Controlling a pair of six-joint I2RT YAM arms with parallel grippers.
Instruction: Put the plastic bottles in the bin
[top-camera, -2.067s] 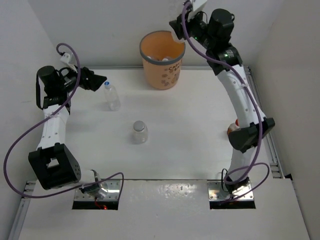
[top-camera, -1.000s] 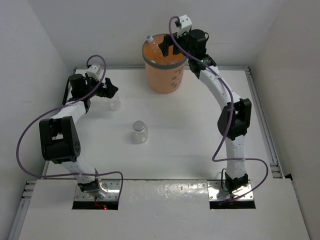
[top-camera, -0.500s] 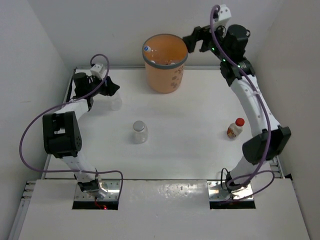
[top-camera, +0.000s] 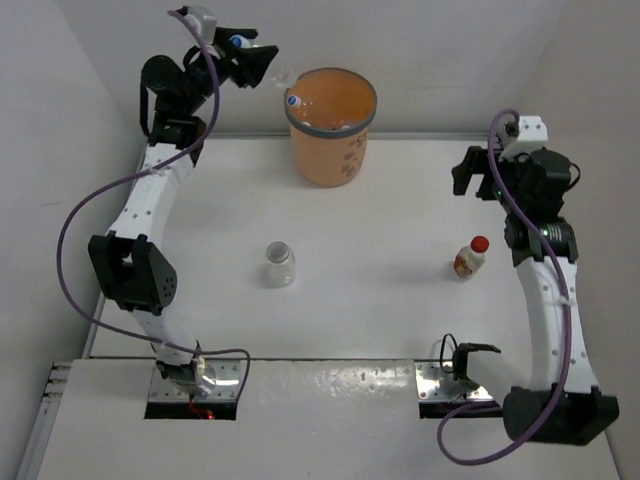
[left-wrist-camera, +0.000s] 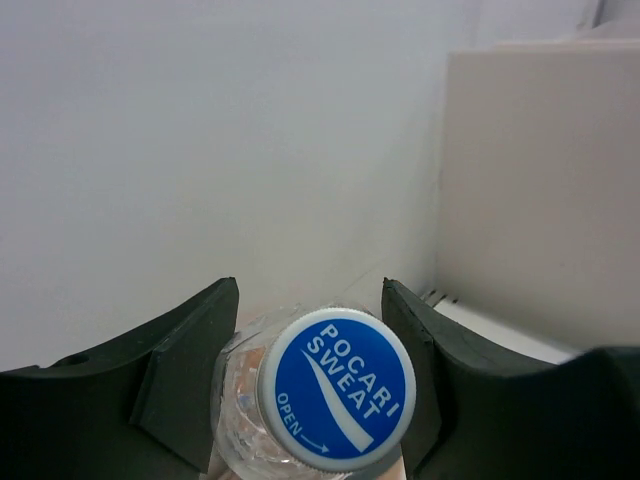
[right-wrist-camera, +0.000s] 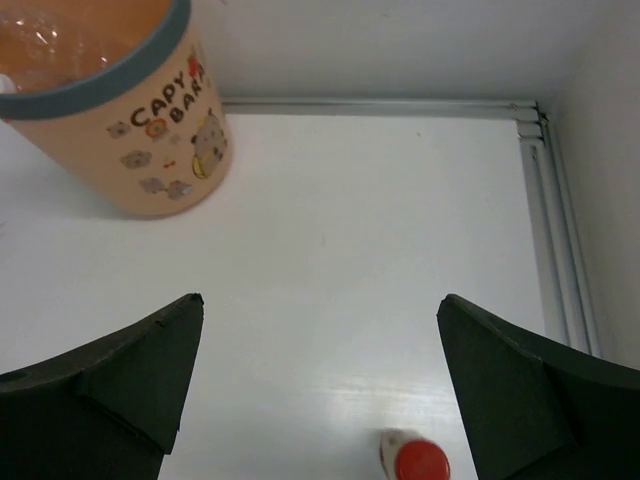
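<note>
My left gripper (top-camera: 258, 60) is raised high at the back left, shut on a clear plastic bottle (top-camera: 278, 74) just left of the orange bin (top-camera: 330, 155). In the left wrist view its blue cap (left-wrist-camera: 335, 400) faces the camera between the two black fingers (left-wrist-camera: 190, 350). Another blue-capped bottle (top-camera: 292, 98) lies inside the bin at its left rim. A clear bottle (top-camera: 280, 263) stands mid-table. The brownish red-capped bottle (top-camera: 469, 257) stands at the right. My right gripper (top-camera: 478, 172) hovers open behind that bottle (right-wrist-camera: 415, 460), with nothing in it.
White walls enclose the table on the left, back and right. A metal rail (right-wrist-camera: 560, 250) runs along the right edge. The bin (right-wrist-camera: 130, 130) stands against the back wall.
My left gripper has lifted the clear bottle off the back-left table, up and right toward the bin. The right arm has swung from beside the bin to the right side, over the red-capped bottle.
</note>
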